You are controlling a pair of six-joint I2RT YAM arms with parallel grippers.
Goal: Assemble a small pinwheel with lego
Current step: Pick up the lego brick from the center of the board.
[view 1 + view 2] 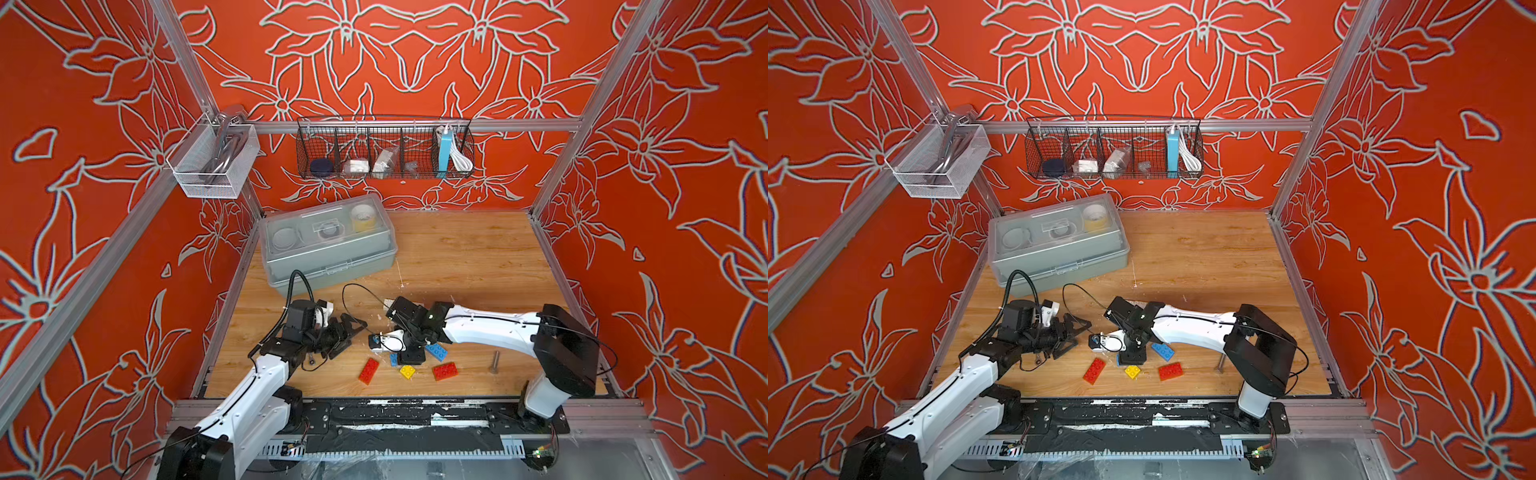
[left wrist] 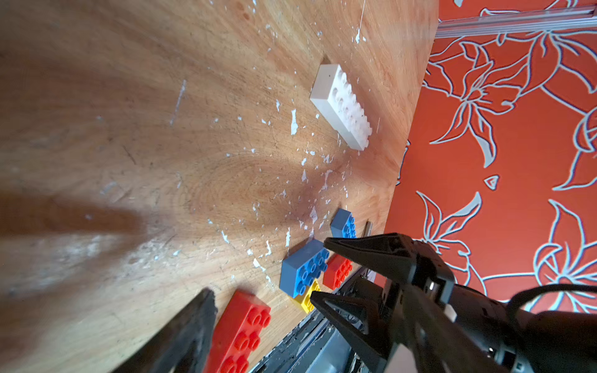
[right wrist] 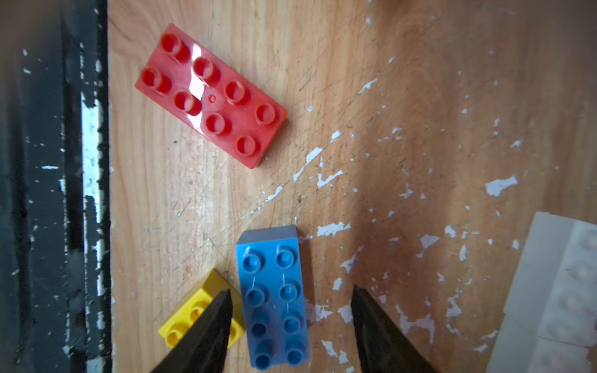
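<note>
Top views both showed the left tool (image 1: pixel 351 338) on the left side, its sides wide apart and holding nothing. Next came a red brick (image 1: pixel 369 370), flat on the tabletop (image 1: pixel 457 257). Then the right tool (image 3: pixel 290 295) hung over a blue brick (image 3: pixel 274 300), its sides apart with nothing gripped. A yellow brick (image 3: pixel 193 311) sat just beside that blue one, right under one side of the tool. If the tool went down like that, it could bump the yellow brick and knock the blue one crooked. Further right lay another blue brick (image 1: pixel 436 351), another red brick (image 1: pixel 445 370) and a bolt (image 1: pixel 496 361). No pinwheel was built; the lego (image 1: pixel 408 371) lay loose.
</note>
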